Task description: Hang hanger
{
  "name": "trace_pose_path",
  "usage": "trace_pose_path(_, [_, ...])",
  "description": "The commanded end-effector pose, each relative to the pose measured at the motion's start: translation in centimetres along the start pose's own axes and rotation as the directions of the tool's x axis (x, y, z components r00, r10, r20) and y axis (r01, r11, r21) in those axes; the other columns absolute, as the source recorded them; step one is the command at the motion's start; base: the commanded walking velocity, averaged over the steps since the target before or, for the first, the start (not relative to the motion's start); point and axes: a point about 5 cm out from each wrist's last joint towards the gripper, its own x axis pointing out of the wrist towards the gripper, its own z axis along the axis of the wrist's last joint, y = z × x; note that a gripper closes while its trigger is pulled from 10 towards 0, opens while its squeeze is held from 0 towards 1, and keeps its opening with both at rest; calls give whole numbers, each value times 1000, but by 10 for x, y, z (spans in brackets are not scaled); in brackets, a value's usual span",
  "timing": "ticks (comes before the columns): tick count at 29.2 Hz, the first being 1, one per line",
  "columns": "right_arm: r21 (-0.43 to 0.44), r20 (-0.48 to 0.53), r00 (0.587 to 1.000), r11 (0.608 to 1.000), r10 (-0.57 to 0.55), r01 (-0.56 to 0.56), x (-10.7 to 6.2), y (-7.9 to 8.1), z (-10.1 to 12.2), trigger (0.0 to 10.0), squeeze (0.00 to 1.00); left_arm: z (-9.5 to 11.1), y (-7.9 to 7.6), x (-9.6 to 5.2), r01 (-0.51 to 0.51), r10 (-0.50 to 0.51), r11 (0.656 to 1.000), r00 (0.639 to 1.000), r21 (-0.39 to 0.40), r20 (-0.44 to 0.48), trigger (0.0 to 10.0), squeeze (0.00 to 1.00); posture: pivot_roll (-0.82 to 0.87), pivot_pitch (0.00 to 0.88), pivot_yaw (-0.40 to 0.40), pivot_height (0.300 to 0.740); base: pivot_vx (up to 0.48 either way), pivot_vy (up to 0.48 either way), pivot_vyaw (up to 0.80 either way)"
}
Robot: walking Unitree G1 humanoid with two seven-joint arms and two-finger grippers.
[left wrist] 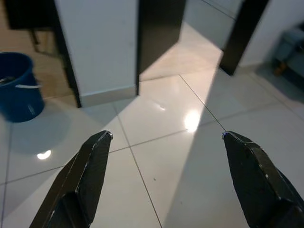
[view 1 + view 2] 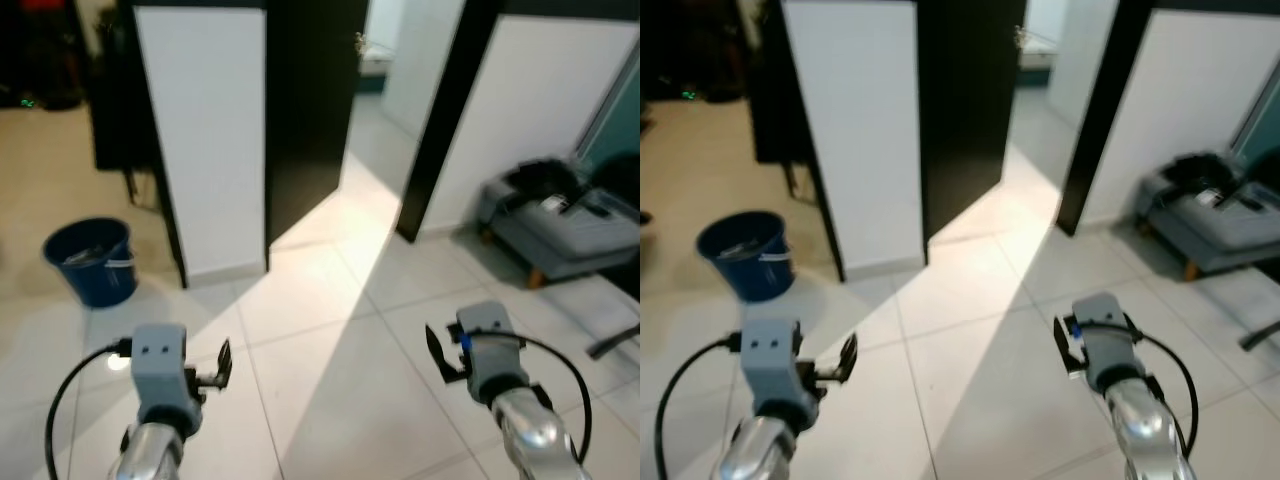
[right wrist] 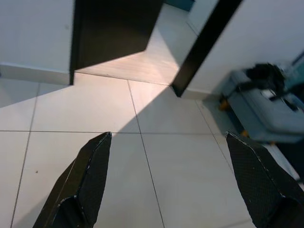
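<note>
white tiled floor [image 2: 330, 400], blue bucket [image 2: 92, 260], dark doorway [image 2: 310, 100]

White glossy floor tiles [image 2: 330, 380] with thin grey grout lines, crossed by a bright band of light and greyer shade beside it. Beyond the left gripper [image 1: 166, 137], with its black fingers [image 1: 90, 171] on a grey housing: a dark blue bucket [image 2: 92, 260], white handle grip on it. Ahead of both grippers, white wall panels [image 2: 205, 130] edged in black, and a black door [image 2: 305, 110]. Past the right gripper [image 3: 168, 137], also black-fingered with a small blue mark on its grey housing: a grey-blue bench [image 2: 560, 235] on orange-brown feet, black items on top. Beige floor [image 2: 50, 170] farther off on the left gripper's side.
</note>
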Motion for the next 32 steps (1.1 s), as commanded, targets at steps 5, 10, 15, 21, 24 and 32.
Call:
trace_pose_path(5, [18, -9, 1000, 1000, -11, 11, 1, 0, -4, 10000, 0, -3, 0, 2, 8, -8, 1000, 1000, 17, -2, 10000, 0, -70, 0, 2, 740, 0, 0, -785])
trace_pose_path(10, [31, -8, 1000, 1000, -5, 5, 1, 1, -5, 10000, 0, -3, 2, 3, 1, -1, 1000, 1000, 21, 3, 10000, 0, -67, 0, 3, 740, 0, 0, -786])
trace_pose_path(15, [41, -5, 1000, 999, -1, 1, 3, 2, -4, 10000, 0, -2, 4, 5, -4, 4, 999, 1000, 31, 12, 10000, 0, -68, 0, 3, 740, 0, 0, -788])
trace_pose_path(21, [45, -1, 1000, 999, -2, 2, 4, 2, -3, 10000, 0, -1, 4, 5, 0, -1, 999, 1000, 36, 19, 10000, 0, -69, 0, 14, 740, 0, 0, -786])
trace_pose_path(24, [46, 1, 1000, 999, -3, 3, 4, 2, -3, 10000, 0, -1, 4, 5, 4, -4, 999, 1000, 33, 15, 10000, 0, -70, 0, 17, 740, 0, 0, -785])
trace_pose_path(32, [46, 3, 1000, 999, -7, 7, 4, 2, -3, 10000, 0, -1, 4, 5, 9, -10, 1000, 1000, 29, 18, 10000, 0, -71, 0, 18, 740, 0, 0, -788])
